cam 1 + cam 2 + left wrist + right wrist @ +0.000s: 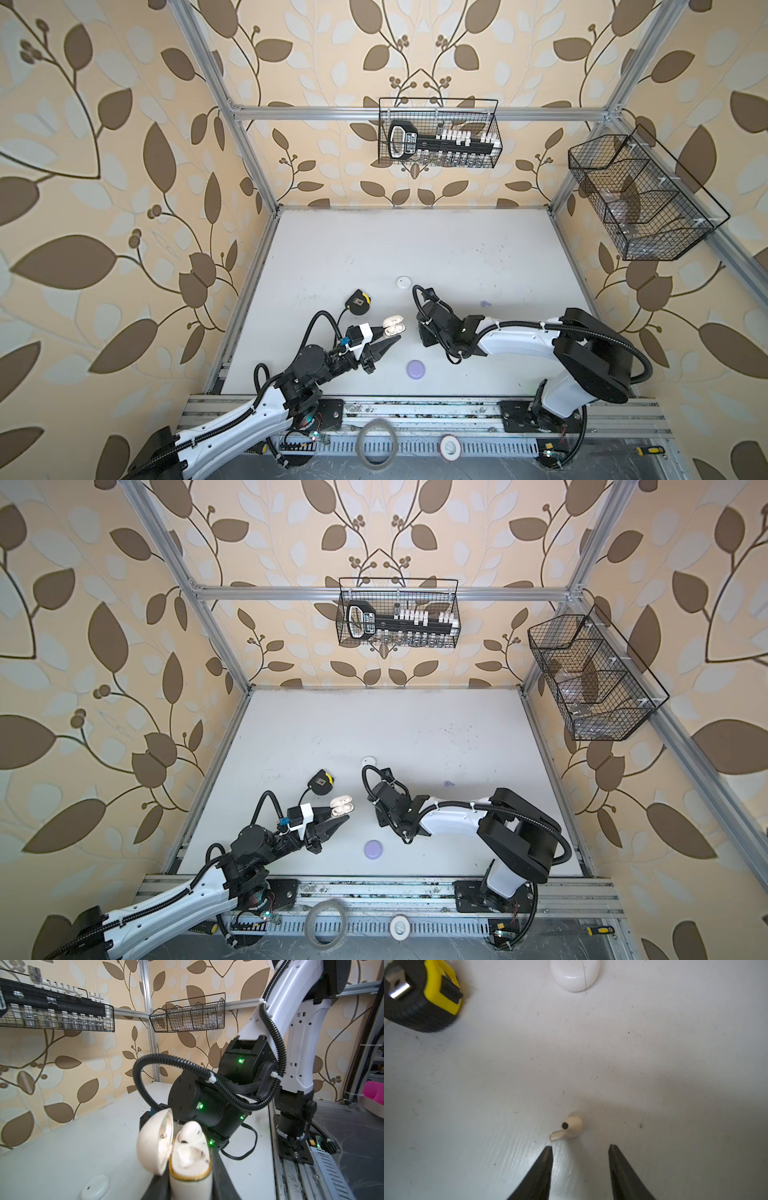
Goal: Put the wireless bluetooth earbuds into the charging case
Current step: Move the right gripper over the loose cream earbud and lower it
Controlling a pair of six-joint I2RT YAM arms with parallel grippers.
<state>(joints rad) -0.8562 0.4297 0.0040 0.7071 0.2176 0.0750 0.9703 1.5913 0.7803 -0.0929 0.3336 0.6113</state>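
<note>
My left gripper [190, 1182] is shut on the cream charging case [190, 1167], which it holds upright with the lid [155, 1142] swung open. One cream earbud [191, 1130] sits in a slot of the case. Both top views show this case [394, 327] [341, 808] at the left gripper's [388, 336] tips. My right gripper [580, 1147] points down at the table, open and empty. A second cream earbud [569, 1129] lies on its side just beyond the tips, touching neither finger. A lavender earbud [484, 304] [448, 784] lies alone further right.
A yellow-and-black tape measure [357, 301] [421, 995] lies near the left gripper. A shut white case [403, 282] [575, 974] sits behind the right wrist. A shut lavender case [416, 369] [372, 849] rests near the front edge. Wire baskets [440, 133] hang on the walls.
</note>
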